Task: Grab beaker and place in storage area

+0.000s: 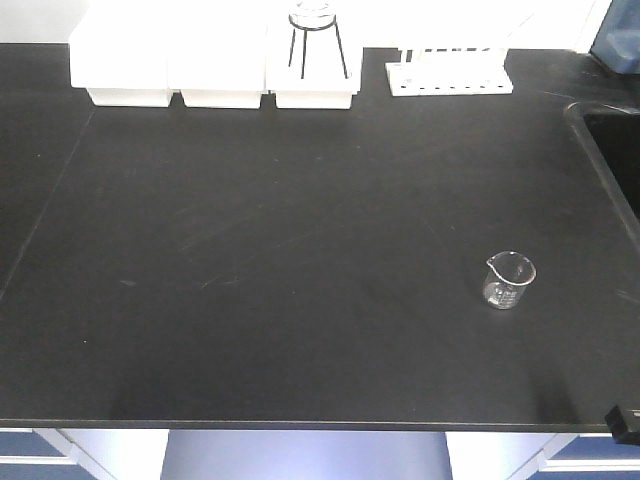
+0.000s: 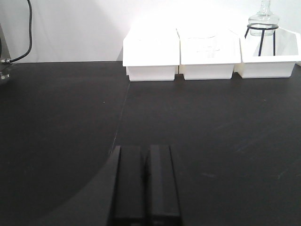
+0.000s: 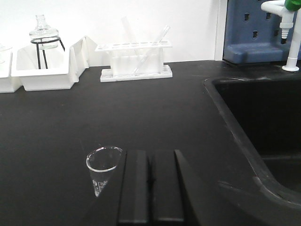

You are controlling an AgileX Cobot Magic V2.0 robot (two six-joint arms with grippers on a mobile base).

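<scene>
- Front view: I see the beaker [image 1: 511,280] standing upright on the black benchtop [image 1: 280,250], in the right half and nearer the front edge than the back. It stands alone, with open benchtop on every side.
- Front view, far edge: three white bins [image 1: 210,60] sit in a row. A glass flask [image 1: 317,40] on black wire legs stands in the right-hand bin, and a white rack [image 1: 450,75] sits further right. The sink [image 1: 615,150] cuts into the benchtop at the right edge, well apart from the beaker.
- Left wrist view: the left gripper [image 2: 146,188] hangs low over bare benchtop, its two black fingers [image 2: 129,183] pressed together with nothing between them. The bins line the wall ahead, the flask is in the rightmost one, and a black cable [image 2: 26,33] runs down the wall at the top left.
- Right wrist view: the right gripper [image 3: 151,188] has its jaws closed on nothing, with only a thin seam between the fingers. The beaker [image 3: 102,165] stands upright on the benchtop, ahead of and well below the gripper, with its rim partly hidden behind the left finger. They do not touch.
- Right wrist view, background: the rack holds slanted glass tubes [image 3: 150,47]. The sink lies to the right, with a white tap [image 3: 288,33] behind it.
</scene>
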